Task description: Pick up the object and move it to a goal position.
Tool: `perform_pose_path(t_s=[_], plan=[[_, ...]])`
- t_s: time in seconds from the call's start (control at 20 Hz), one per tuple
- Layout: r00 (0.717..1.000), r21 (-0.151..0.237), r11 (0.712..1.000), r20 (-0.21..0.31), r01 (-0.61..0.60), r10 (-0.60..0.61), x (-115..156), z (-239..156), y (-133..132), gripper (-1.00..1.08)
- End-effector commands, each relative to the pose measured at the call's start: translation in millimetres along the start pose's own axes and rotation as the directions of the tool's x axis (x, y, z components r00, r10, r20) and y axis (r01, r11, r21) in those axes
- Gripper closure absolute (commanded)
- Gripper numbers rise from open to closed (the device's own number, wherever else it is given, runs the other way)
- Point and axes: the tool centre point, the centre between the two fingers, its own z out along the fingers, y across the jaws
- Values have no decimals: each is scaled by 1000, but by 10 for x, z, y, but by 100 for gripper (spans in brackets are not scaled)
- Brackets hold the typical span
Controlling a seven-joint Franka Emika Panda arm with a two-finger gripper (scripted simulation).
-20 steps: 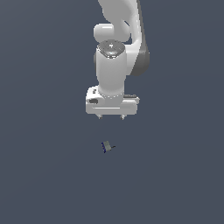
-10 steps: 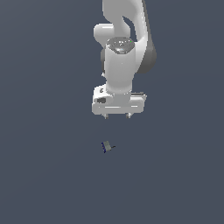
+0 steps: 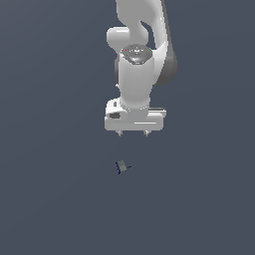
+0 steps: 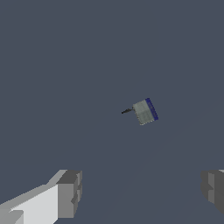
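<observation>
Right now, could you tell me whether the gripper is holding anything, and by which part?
Nothing is held. The gripper is open and apart from the grey-green block, which lies untouched on the floor.

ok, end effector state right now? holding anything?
End effector: open and empty, fingers spread wide apart. The block lies on the floor apart from it, not between the fingers.

No readable text, label, brand, number or sign appears in either view.

One block [image 3: 121, 167], one pincer [image 3: 133, 133].
</observation>
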Motion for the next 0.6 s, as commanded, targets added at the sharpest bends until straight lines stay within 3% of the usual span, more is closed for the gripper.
perform_pose_path(t_s=[0.0,0.3,0.55], plan=[[1000,1,1000,2,-30,30,14,34,9,-92],[990,5,990,9,-140,140,68,156,41,-92],[963,7,963,17,-270,270,129,306,81,-92]])
